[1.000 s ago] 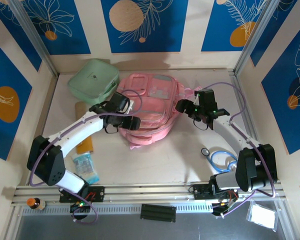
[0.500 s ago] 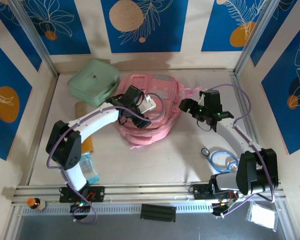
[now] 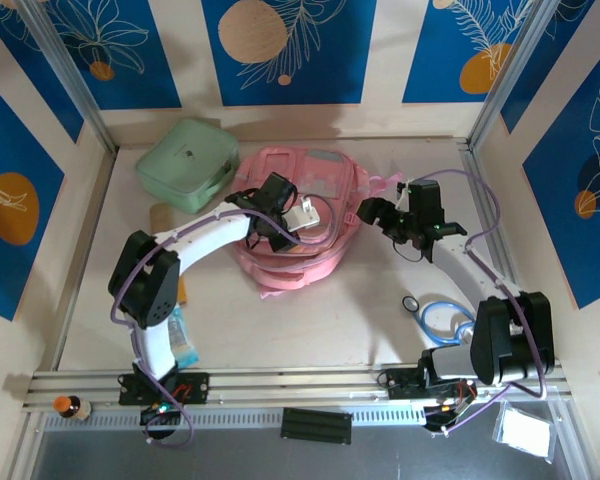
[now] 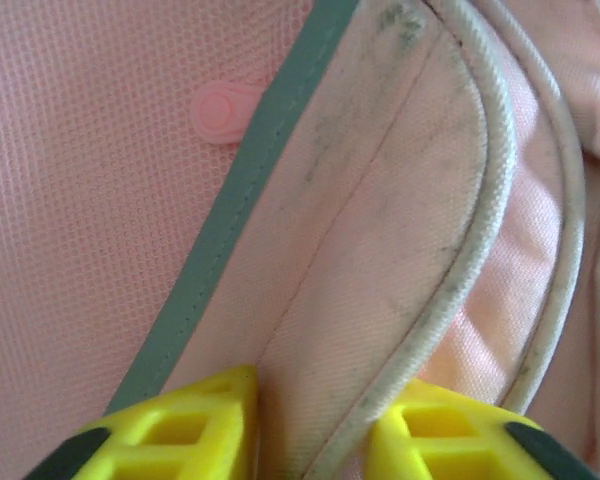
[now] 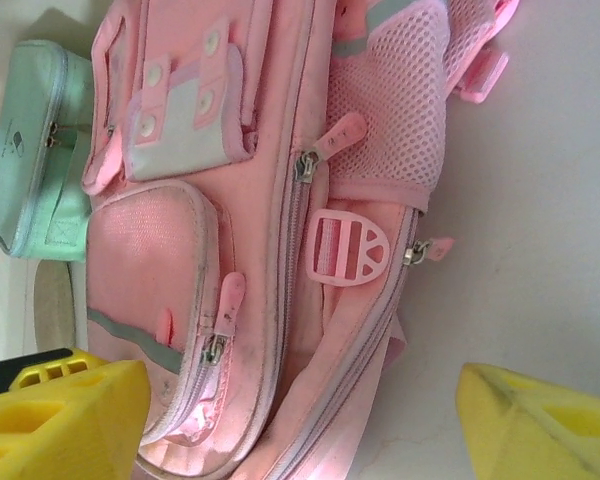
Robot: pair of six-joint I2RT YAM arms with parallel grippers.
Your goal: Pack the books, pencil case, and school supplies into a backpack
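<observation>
We see left end effector (image 4: 310, 405) pinching pink backpack (image 4: 380, 230) flap edge, right end effector (image 3: 373, 212) spread, at its 3 o'clock

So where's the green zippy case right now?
In the top view, the mint-green case lies at the far left of the table, right beside the pink backpack.

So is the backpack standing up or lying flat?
Lying flat: the backpack rests on the table, front pockets and zips facing up toward the top camera.
</observation>
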